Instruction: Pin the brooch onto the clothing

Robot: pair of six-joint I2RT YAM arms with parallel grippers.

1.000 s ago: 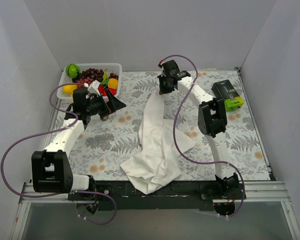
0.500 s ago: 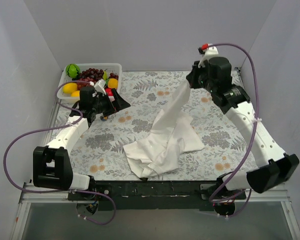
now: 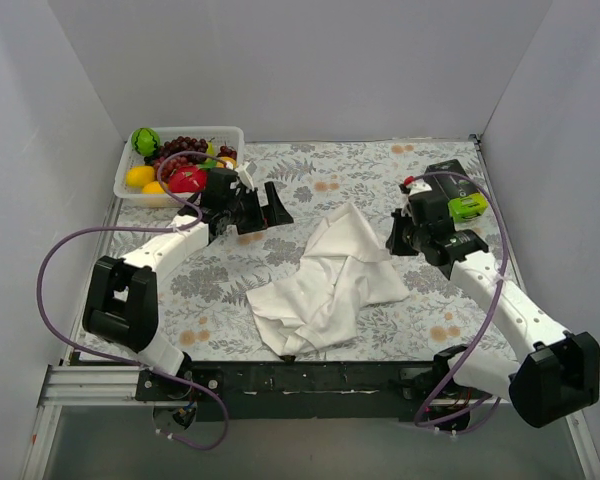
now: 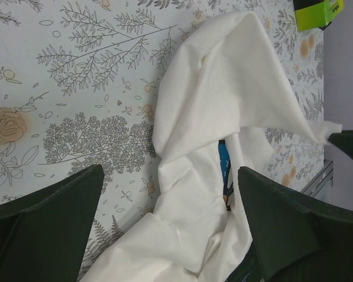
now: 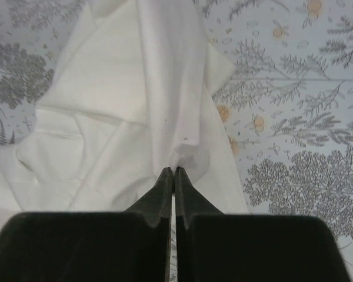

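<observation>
White walls box in a worktop (image 3: pixel 210 290) covered with a grey floral cloth. Nearest me, just inside the near edge and about mid-width, the shirt (image 3: pixel 330 280) lies in a crumpled heap, folded over itself. From my left wrist view a sliver of blue logo (image 4: pixel 223 158) peeks out between two folds.

My right gripper (image 5: pixel 174 171) is pinched tight on a tuck of the shirt's right side, well above the cloth. My left gripper (image 3: pixel 263 205) hangs with its jaws wide apart and empty, left of the heap and further back.

I judge the step to be spreading the shirt flat. I should draw my pinch low toward the right edge, then bring the left gripper down on the opposite fold and pull the two apart evenly, so the chest ends up facing upward.

I cannot see the brooch in any view.

In the far-left corner stands a basket (image 3: pixel 125 180) of fruit, and by the far-right edge a green-and-black box (image 3: pixel 458 195).
</observation>
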